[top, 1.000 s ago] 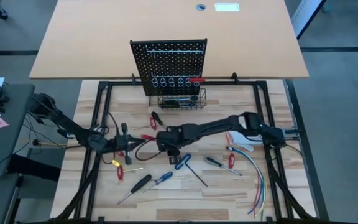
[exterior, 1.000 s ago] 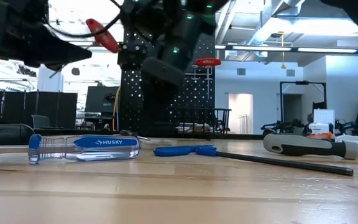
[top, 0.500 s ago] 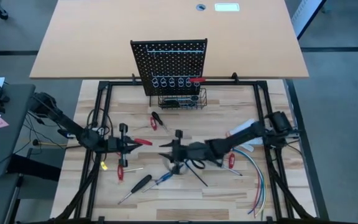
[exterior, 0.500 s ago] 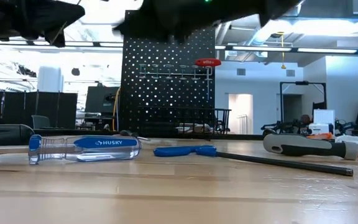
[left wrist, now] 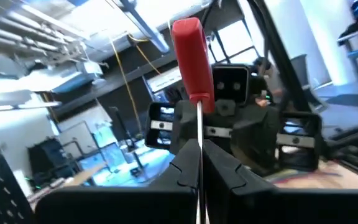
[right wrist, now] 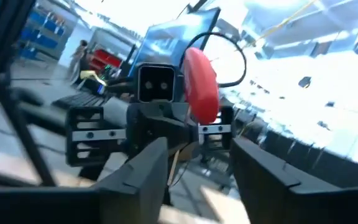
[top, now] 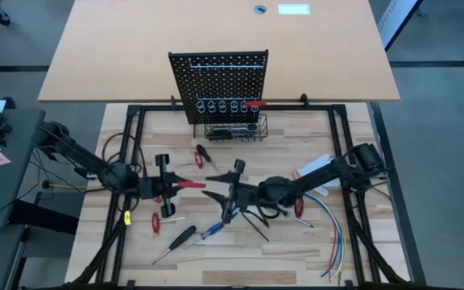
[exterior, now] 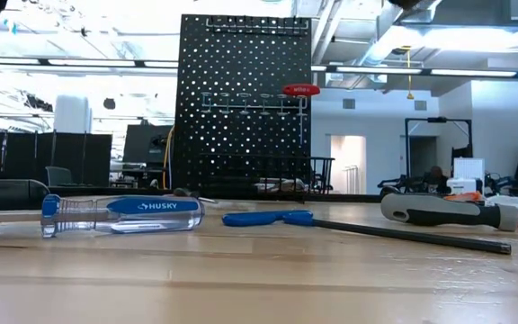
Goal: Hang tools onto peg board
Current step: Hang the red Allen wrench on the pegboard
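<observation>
High view, left hand (top: 172, 184) clamping red-handled screwdriver (top: 188, 184), handle rightward

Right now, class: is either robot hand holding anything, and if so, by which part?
The left hand holds a red-handled screwdriver by its metal shaft, just below the handle. The right hand is open and holds nothing.

The right gripper (right wrist: 194, 171) had its two dark fingers (right wrist: 145, 171) spread apart, with an empty gap between them. Straight ahead, at 12 o'clock, the left gripper (right wrist: 185, 134) faced the camera and held a red-handled screwdriver (right wrist: 201, 84), the handle pointing toward the camera.
</observation>
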{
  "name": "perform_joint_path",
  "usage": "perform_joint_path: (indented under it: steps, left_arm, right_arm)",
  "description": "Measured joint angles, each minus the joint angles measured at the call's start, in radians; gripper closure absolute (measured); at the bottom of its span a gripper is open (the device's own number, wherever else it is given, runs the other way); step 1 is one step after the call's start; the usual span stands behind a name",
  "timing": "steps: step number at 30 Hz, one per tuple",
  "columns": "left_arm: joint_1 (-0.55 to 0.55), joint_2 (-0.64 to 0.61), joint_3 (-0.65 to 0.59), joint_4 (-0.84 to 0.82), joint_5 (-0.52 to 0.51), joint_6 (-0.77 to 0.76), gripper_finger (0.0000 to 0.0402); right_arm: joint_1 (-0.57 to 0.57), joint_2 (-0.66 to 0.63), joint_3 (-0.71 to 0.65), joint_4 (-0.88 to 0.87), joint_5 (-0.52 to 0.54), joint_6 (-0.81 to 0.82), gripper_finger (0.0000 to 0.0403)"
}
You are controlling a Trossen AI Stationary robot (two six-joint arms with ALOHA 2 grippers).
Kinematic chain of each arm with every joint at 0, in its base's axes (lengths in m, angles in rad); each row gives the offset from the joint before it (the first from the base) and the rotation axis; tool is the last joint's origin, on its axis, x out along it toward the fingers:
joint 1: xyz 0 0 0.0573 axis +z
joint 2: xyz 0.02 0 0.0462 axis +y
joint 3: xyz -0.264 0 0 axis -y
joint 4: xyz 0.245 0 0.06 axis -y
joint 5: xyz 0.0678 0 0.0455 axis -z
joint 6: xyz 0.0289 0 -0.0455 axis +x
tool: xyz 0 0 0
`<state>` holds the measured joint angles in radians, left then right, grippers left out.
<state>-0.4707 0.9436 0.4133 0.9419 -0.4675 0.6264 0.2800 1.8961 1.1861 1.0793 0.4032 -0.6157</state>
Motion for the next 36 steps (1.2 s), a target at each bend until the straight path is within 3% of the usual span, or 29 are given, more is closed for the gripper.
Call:
perform_joint_path:
  steps: [5, 10, 17, 28, 36]
  left_arm:
    - [0.008, -0.002, 0.104, -0.036, 0.0, 0.059, 0.0401]
    - [0.008, -0.002, 0.122, -0.043, 0.001, 0.069, 0.0401]
    - [0.008, -0.002, 0.122, -0.063, 0.001, 0.064, 0.0401]
    - [0.008, -0.001, 0.122, -0.093, 0.004, 0.073, 0.0401]
    - [0.008, -0.001, 0.123, -0.118, -0.005, 0.099, 0.0401]
  right_arm:
    - [-0.01, -0.032, 0.064, -0.02, -0.036, -0.044, 0.0165]
    - [-0.022, -0.042, 0.149, -0.125, -0.14, -0.045, 0.0164]
    - [-0.021, -0.04, 0.187, -0.222, -0.175, -0.039, 0.02]
    - [-0.019, -0.04, 0.187, -0.218, -0.173, -0.039, 0.0307]
    - [-0.015, -0.04, 0.187, -0.221, -0.158, -0.076, 0.032]
